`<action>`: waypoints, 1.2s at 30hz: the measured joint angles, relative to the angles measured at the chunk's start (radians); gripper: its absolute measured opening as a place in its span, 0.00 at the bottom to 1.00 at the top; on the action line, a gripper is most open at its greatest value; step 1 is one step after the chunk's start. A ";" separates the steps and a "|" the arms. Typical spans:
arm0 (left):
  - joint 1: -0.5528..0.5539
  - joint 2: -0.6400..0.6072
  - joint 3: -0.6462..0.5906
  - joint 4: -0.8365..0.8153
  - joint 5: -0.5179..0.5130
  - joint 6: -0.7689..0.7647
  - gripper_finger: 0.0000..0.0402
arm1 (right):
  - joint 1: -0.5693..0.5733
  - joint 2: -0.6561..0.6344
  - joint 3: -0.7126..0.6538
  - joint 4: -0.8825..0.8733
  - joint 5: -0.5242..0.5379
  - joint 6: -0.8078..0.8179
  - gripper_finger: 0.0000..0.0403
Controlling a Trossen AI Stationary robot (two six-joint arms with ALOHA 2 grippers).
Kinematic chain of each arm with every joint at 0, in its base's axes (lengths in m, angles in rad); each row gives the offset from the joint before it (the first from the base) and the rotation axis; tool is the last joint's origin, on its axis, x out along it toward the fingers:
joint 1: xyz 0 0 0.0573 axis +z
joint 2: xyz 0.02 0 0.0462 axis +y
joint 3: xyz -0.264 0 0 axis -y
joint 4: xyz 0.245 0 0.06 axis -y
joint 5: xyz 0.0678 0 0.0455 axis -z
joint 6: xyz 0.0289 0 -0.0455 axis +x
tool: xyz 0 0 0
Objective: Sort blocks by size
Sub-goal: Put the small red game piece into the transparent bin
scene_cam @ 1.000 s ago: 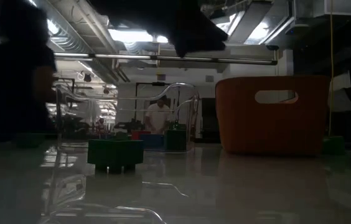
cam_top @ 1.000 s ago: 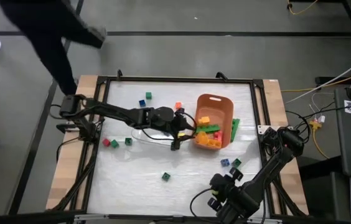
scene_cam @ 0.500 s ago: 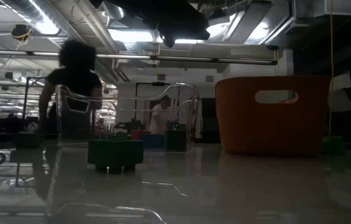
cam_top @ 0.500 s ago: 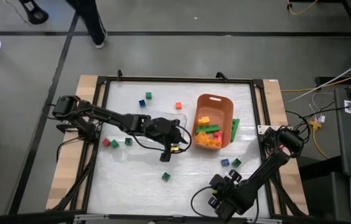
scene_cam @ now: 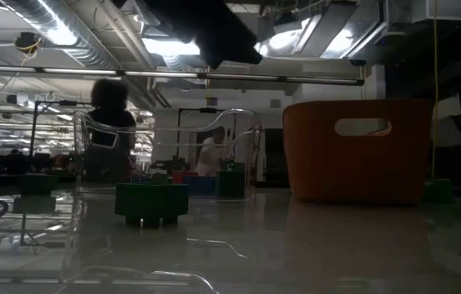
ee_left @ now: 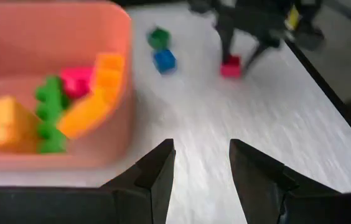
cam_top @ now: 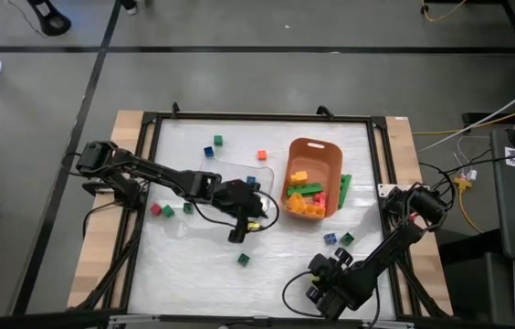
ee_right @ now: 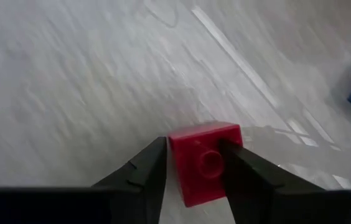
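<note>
My right gripper (ee_right: 191, 165) is shut on a small red cube (ee_right: 205, 158) near the table's near right corner; it also shows far off in the left wrist view (ee_left: 244, 37), next to a blue cube (ee_left: 164, 60) and a green cube (ee_left: 158, 37). My left gripper (ee_left: 201, 155) is open and empty above the bare table, at the near left of the orange bin (cam_top: 313, 178). The bin holds yellow, orange, green and red bricks (ee_left: 57, 102). More small cubes lie loose on the table, such as a green one (cam_top: 243, 260). My right gripper pinches the red cube's two opposite sides (ee_right: 174, 155) between its two fingers. A stud (ee_right: 211, 163) faces the wrist camera. The fingers point down at the table (ee_left: 230, 67). Whether the cube rests on the table or hangs just above it, I cannot tell.
A clear plastic tray (cam_top: 239, 164) lies left of the bin, partly under my left arm. A long green brick (cam_top: 344, 189) lies right of the bin. Red and green cubes (cam_top: 162, 210) sit at the left, others (cam_top: 217, 141) at the far side. People move in the room behind.
My left gripper has drawn back from the orange bin's near left rim toward the table's near left, over bare table. A person has walked away past the table's far left side.
</note>
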State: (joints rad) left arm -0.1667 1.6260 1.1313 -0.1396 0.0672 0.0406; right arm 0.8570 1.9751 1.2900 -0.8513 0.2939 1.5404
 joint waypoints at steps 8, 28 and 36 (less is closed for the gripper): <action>-0.120 0.000 0.000 -0.190 0.111 0.000 0.35 | 0.000 0.004 -0.002 0.046 0.079 -0.002 0.20; -0.332 0.003 -0.002 -0.394 0.095 -0.213 0.35 | -0.300 0.010 0.148 0.419 0.383 -0.966 0.23; -0.384 0.002 -0.002 -0.431 0.087 -0.275 0.35 | -0.491 0.007 0.280 0.434 0.339 -1.422 0.25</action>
State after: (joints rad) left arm -0.5511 1.6283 1.1297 -0.5710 0.1541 -0.2343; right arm 0.3659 1.9820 1.5698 -0.4168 0.6334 0.1184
